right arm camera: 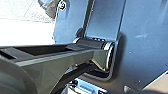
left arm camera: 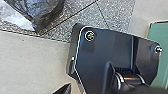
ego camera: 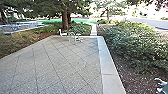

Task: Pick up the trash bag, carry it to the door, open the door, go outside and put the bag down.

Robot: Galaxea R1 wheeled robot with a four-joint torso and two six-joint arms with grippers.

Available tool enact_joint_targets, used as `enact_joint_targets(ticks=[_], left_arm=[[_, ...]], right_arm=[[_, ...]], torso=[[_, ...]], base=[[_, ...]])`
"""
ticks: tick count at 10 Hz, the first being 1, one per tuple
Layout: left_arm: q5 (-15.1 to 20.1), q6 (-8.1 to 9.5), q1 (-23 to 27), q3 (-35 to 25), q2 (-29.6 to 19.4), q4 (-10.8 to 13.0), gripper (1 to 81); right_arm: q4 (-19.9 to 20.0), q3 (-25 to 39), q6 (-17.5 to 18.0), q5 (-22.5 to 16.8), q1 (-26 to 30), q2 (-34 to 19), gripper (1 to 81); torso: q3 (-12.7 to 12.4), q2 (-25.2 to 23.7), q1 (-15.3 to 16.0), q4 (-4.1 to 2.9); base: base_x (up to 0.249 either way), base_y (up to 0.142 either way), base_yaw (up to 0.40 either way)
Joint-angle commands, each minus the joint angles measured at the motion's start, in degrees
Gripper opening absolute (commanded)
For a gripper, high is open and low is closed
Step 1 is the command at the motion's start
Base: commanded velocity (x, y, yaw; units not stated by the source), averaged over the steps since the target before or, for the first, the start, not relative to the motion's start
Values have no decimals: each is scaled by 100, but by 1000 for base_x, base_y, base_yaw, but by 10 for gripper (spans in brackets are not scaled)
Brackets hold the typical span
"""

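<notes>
Out by the dark plate (left arm camera: 105,47) on the robot, the trash bag (left arm camera: 46,12) is over the gray, speckled paving (ego camera: 57,65). One tip of the bag comes close to the smooth, pale edge strip (ego camera: 108,62). The bag looks bigger in the left wrist view, so the left claw may be nearer to it than the right claw, but that is a guess. Which o'clock the bag is at from the claw is hard to say. Nobody can tell which way its long side runs, as part of it is cut off. It is dark, thin and shiny, with wrinkles and a bright, whitish patch, and it may squash and swing easily. How wide each claw is, and if one has hold of the bag, cannot be told. Whether the bag hangs or sits on the ground cannot be told either. Ahead of the robot, a tree trunk (ego camera: 65,18) and a white chair (ego camera: 62,33) are near twelve o'clock, and a big hedge (ego camera: 140,45) is at two o'clock. The robot seems to be outside, so only the putting down may be left.
</notes>
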State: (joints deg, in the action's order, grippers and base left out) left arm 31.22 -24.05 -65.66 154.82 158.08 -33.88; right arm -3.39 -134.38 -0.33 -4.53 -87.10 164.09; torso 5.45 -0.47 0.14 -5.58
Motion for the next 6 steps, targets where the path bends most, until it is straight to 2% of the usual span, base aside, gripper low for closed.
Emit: enact_joint_targets(ticks=[1,2,3,4,5,6], left_arm=[[-634,-723,-521,110,611,-14,811],[-687,-785,-715,110,725,-31,811],[-809,-855,-882,110,840,-31,811],[-1073,-1022,-1049,110,980,-22,811],[-1389,-1128,-1208,110,1095,-14,811],[-1636,-1172,-1366,110,1165,-14,811]], right_arm=[[22,44,15,-390,179,4,811],[31,18,24,-381,179,13,811],[31,0,24,-381,180,13,811],[66,-26,33,-381,188,30,811],[136,-87,33,-381,189,83,811],[233,-237,33,-373,197,171,811]], torso=[[-521,0,0,355],[-708,-2,-2,466],[-819,-4,-6,536],[-520,-6,-9,319],[-633,-11,-13,400],[-662,-11,-14,424]], base=[[0,0,0],[0,0,0],[0,0,0],[0,0,0],[0,0,0],[0,0,0]])
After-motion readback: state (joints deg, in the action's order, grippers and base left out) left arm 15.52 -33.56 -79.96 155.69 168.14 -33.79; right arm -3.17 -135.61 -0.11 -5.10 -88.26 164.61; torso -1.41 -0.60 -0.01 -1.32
